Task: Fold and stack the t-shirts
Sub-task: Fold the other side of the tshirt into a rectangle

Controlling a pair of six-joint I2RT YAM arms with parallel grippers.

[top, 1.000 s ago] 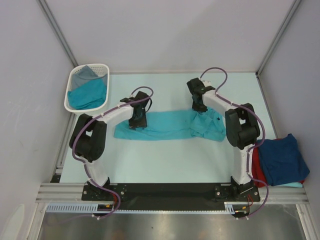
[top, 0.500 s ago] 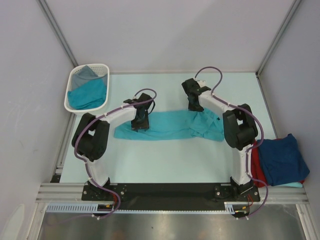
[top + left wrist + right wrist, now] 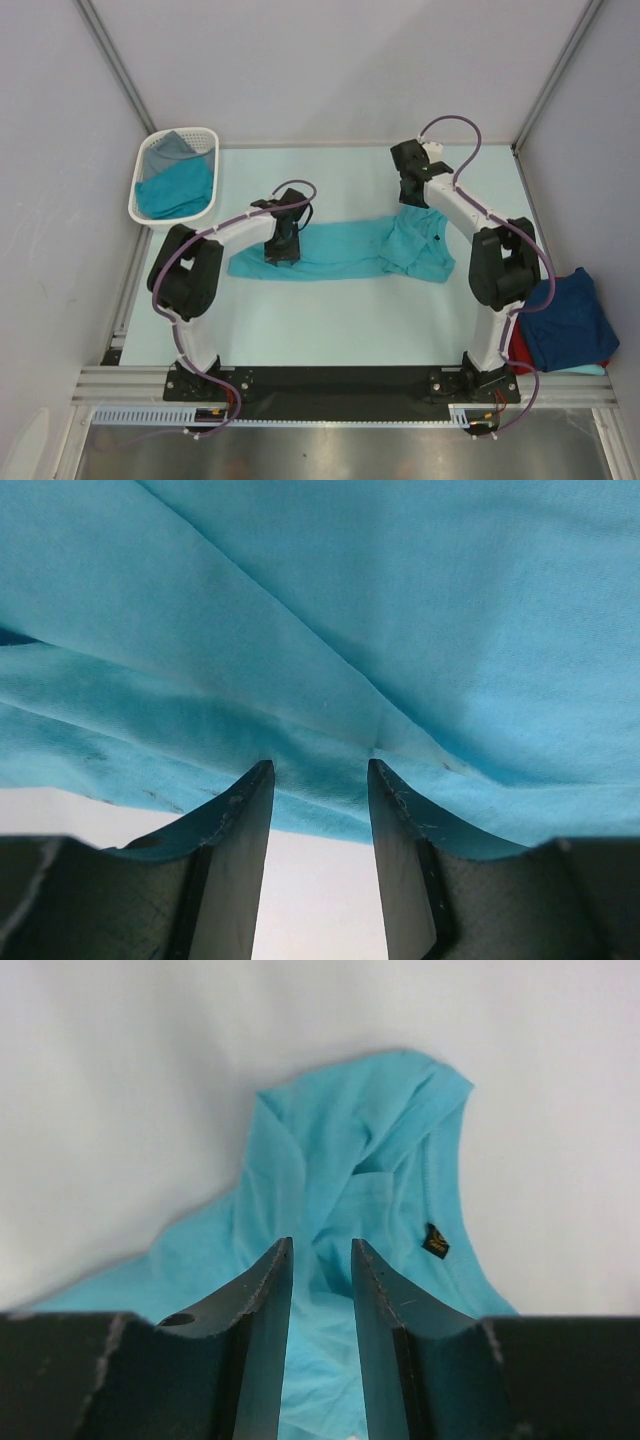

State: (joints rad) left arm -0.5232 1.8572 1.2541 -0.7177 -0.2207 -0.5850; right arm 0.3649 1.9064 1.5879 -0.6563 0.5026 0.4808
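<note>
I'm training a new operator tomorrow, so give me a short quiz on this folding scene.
1. True or false: the navy t-shirt lies in the white basket.
2. The left tool is at which part of the teal t-shirt spread on the table? A) the end nearer the basket B) the end nearer the navy t-shirt C) nowhere near it
3. Name the two colours of cloth in the basket.

Key: 1 false, it lies far to the right, apart from the basket. 2 A. 3 teal cloth and grey cloth.
</note>
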